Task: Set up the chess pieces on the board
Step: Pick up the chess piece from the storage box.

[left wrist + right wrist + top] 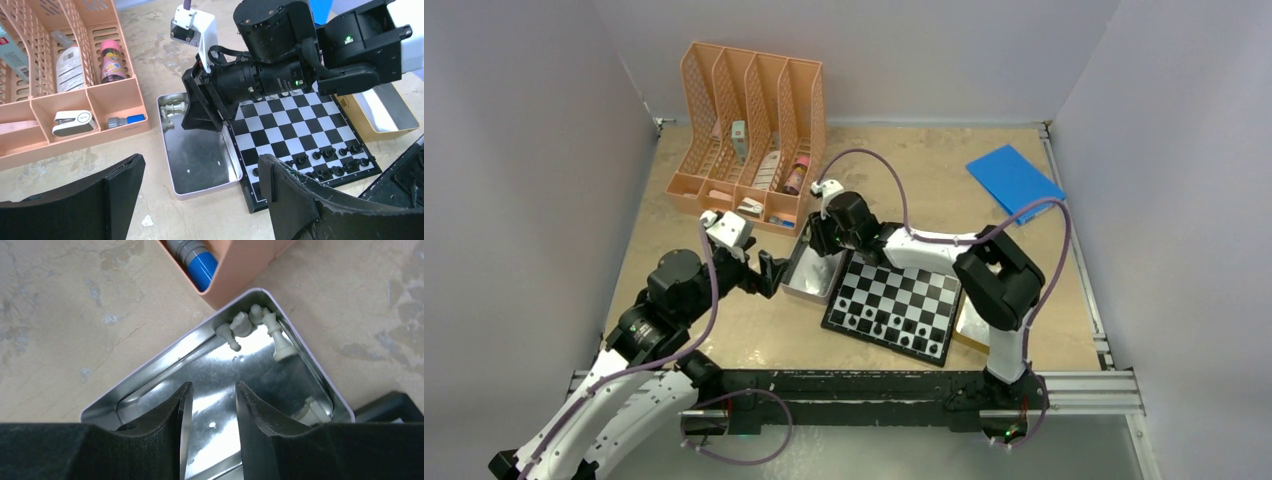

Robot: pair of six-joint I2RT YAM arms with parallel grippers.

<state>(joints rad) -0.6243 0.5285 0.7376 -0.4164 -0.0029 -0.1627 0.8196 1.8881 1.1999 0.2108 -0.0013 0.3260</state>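
Near the front edge, mid-worktop: board [894,305], with the tin [809,278] just left of it.
Done: black pieces [330,160] stand on the 2 front rows.
Left: about 5 white pieces [242,324] lie in the tin.
Tallest piece [278,340]: lies along the tin wall, head toward the left.
Right gripper [213,390]: slightly parted, empty, above the tin.
Left gripper [200,167]: wide apart, empty.

Pale grey walls [524,150] enclose a worn tan tabletop [944,150] edged by a metal rail [1094,390].
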